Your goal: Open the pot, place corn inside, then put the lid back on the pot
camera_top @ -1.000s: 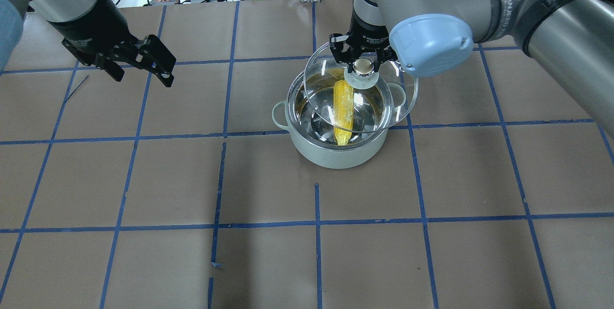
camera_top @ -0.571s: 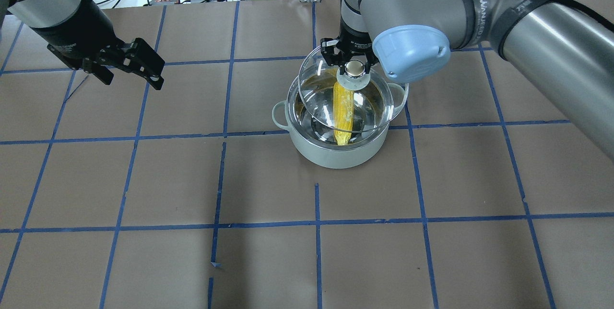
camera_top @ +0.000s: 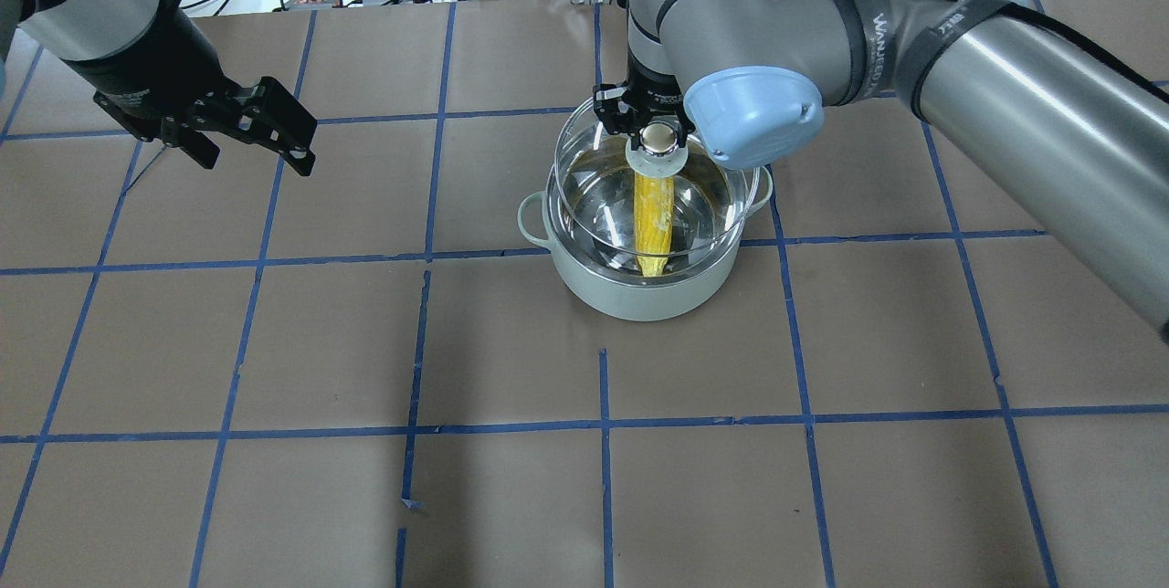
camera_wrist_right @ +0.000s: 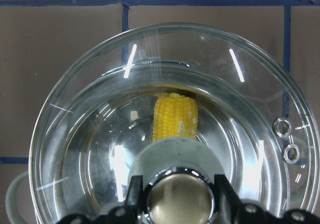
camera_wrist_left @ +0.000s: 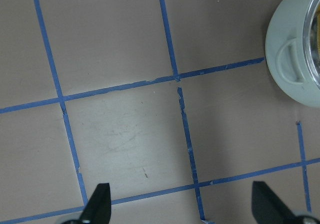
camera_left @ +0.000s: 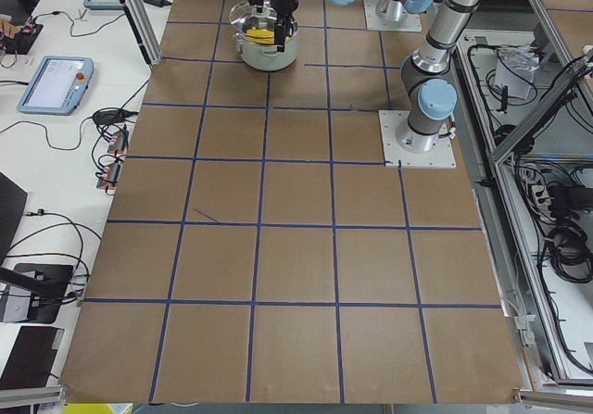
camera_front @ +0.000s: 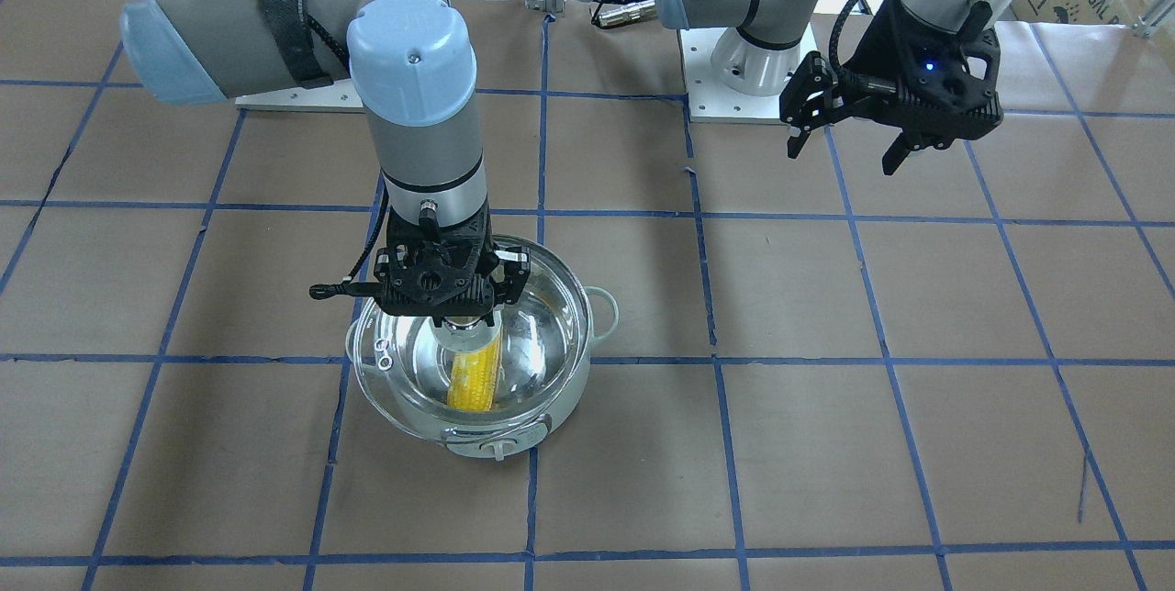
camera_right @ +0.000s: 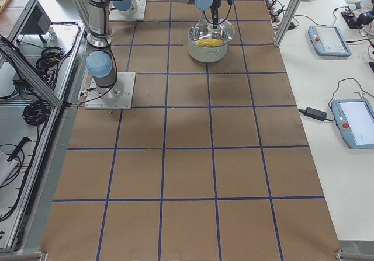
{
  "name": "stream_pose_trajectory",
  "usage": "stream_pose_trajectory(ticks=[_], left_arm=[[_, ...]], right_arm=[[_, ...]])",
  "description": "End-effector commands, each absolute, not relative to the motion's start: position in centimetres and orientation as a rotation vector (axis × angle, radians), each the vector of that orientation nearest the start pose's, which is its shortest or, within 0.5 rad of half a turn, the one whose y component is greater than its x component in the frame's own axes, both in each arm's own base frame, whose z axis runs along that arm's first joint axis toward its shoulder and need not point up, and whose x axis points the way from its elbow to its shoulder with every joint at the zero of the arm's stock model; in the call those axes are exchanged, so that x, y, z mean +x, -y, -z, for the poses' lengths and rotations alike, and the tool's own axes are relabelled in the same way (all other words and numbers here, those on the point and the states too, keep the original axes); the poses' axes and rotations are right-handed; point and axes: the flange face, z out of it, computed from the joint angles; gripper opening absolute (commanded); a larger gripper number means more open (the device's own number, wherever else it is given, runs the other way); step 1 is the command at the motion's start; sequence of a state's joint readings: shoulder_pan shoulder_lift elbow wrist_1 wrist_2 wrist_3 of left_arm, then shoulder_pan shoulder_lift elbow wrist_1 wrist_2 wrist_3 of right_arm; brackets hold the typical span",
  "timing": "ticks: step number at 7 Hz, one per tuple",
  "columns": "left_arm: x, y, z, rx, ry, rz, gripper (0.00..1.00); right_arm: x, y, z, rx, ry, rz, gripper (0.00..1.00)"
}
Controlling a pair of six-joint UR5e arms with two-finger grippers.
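- The right gripper is clamped on the shiny knob at the centre of the lid. In my right wrist view, one dark finger presses against each side of that knob.
- The clear glass lid hangs over the pot, carried by the right gripper. It is not centred on the pot: from overhead its rim overhangs the far edge, while the pot's near rim stays uncovered. I cannot tell whether any part of it touches the pot.
- The corn lies inside the pot, slanted against the steel wall. Its blunt end shows through the glass under the wrist camera.
- In the front-facing view the yellow cob points toward the control panel on the pot.
- The left gripper hovers well away from the pot on the robot's left, above the table. Its fingers are spread wide and there is nothing between them.
- My left wrist camera shows both fingertips apart over brown paper and the blue tape grid. One loop handle of the pot sits at the upper right corner.
- From across the table the left gripper sits high near its arm's base plate.
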State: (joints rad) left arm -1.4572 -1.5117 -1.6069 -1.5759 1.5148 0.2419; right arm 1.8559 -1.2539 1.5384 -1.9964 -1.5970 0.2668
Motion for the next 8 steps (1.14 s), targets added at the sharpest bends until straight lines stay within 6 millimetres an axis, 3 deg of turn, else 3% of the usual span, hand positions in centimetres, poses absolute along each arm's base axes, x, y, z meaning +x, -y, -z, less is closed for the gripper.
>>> stream_pose_trajectory(ticks=[1,8], left_arm=[[-8.74,47.93,-50.07,0.042,-3.215,0.057,1.00],[-8.85,47.81,-50.22,-0.005,-3.219,0.061,1.00]], right_arm=[[30.90,55.60,-36.66,-0.050,-3.124,0.210,0.38],[30.83,54.99,-36.03,-0.054,-3.124,0.164,0.38]])
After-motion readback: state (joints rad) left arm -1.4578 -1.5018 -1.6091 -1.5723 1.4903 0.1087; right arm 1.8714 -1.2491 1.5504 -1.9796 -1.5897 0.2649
